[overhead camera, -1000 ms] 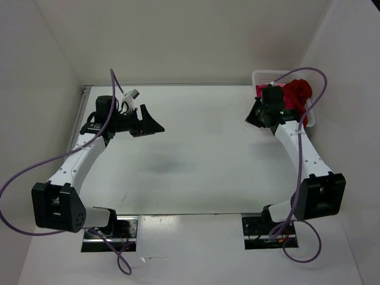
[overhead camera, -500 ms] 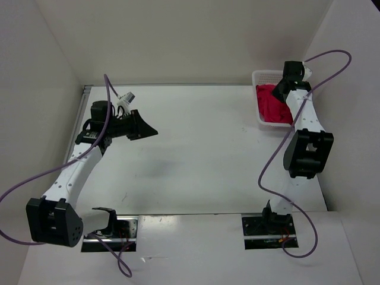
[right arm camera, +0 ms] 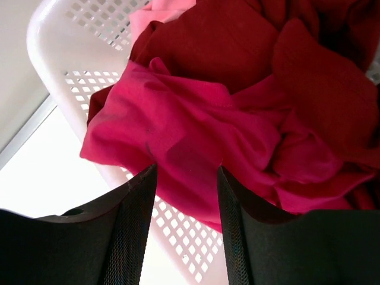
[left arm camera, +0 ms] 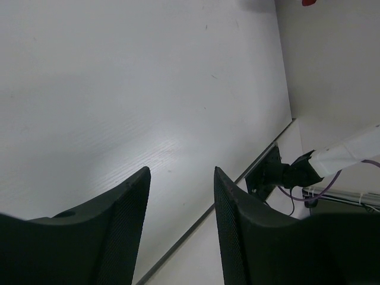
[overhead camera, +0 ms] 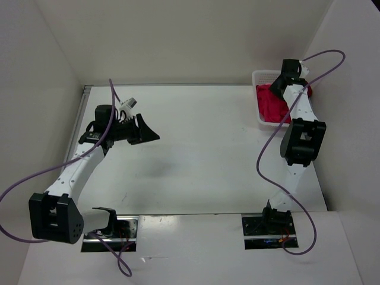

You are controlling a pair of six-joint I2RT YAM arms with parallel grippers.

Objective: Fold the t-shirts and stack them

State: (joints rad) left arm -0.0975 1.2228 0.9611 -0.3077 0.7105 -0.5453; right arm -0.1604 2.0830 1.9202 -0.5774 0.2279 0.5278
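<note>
The t-shirts lie crumpled in the white mesh basket [overhead camera: 261, 76] at the table's far right corner. In the right wrist view the bright magenta shirt [right arm camera: 196, 130] is on top and spills over the basket wall [right arm camera: 89, 41]. The dark red shirt [right arm camera: 237, 41] lies behind it, and a corner of the salmon-pink one [right arm camera: 159, 12] shows at the back. My right gripper [right arm camera: 185, 169] hangs open just above the magenta cloth, holding nothing; from above, the right gripper [overhead camera: 278, 84] is over the basket. My left gripper [overhead camera: 149, 133] is open and empty over the left of the table.
The white table [overhead camera: 202, 154] stretches between the arms, with white walls at the back and both sides. The left wrist view shows the table's near edge and the right arm's base mount [left arm camera: 279, 175]. Purple cables loop from both arms.
The right arm has swung from in front of the basket to reach over it, and its jaws have opened. The red cloth still lies in the basket. The left arm has barely shifted.
</note>
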